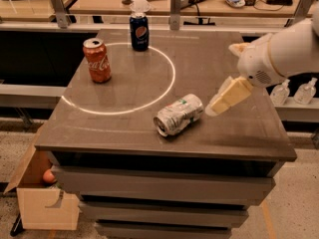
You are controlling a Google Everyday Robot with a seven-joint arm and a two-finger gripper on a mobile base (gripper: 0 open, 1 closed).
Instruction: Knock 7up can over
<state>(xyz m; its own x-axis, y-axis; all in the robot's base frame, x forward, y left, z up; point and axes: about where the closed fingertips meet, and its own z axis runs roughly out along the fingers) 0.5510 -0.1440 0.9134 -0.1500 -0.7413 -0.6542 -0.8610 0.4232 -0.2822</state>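
**Silver can seen lying on its side**

The 7up can (178,114) is found tipped over on the grey table (219,59). It lies near the front edge, just outside the white circle (170,81) marked on the top, with its open end turned toward the front left. The gripper (215,107) is held just to the right of the can, low over the table and angled down toward it, but apart from it. Nothing is gripped by it. It is spread fully open. A red cola can (97,60) is stood upright at the left of the circle, and a dark blue can (139,31) at its far rim. A cardboard box (45,208) is seen on the floor at the lower left.
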